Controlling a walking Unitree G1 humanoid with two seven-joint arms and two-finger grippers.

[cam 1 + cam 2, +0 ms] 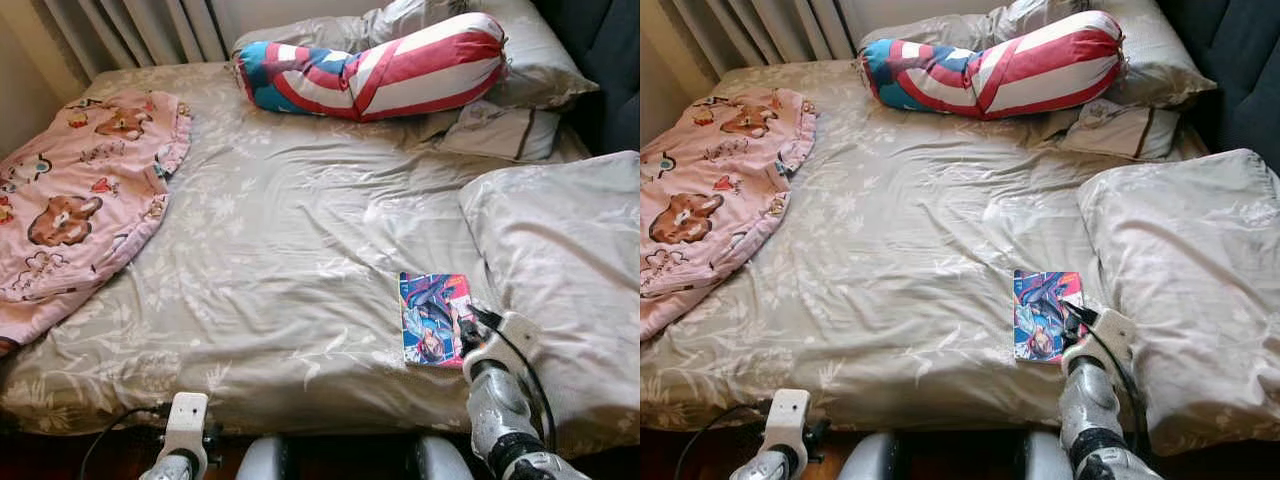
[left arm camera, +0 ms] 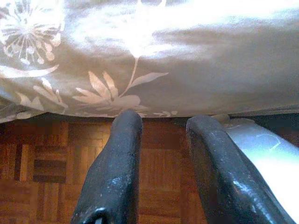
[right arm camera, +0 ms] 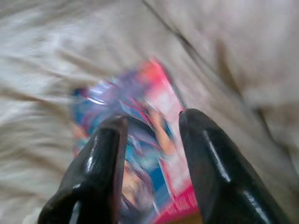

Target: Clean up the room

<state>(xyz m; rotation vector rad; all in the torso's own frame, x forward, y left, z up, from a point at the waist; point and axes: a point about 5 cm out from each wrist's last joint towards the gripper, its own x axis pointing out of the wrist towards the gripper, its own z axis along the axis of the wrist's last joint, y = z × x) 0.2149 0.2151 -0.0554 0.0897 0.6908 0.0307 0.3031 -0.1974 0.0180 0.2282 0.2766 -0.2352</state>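
right gripper over comic book on bed

left eye view: bed [image 1: 280, 260] w/ beige floral sheet, wrinkled. comic book [image 1: 435, 318] lies flat on sheet near the front edge, just beside big beige pillow [image 1: 565, 260] on robot's right. right gripper [image 1: 470, 328] sits at the book's right edge, silver arm coming up from below; finger gap can't be read here. pink cartoon-bear blanket [image 1: 75, 205] spread over bed's left side, hanging toward the edge. red/white/blue bolster pillow [image 1: 375, 68] lies along the far side of bed, more beige pillows [image 1: 500, 125] behind and beside it. left gripper low at the front bed edge, only its wrist mount visible.

right eye view: same scene. book [image 1: 1045, 315] between sheet middle and big pillow, right gripper [image 1: 1075, 325] at its right edge.

left wrist view: left gripper [image 2: 161, 119] fingers parted, nothing between them, pointing at hanging sheet edge [image 2: 140, 60] above parquet floor [image 2: 46, 163]. part of robot's silver body beside it.

right wrist view: blurred. right gripper [image 3: 154, 119] fingers apart, nothing gripped, tips over the comic book [image 3: 140, 158] cover; can't tell if touching. book lies on sheet, pillow edge close by.
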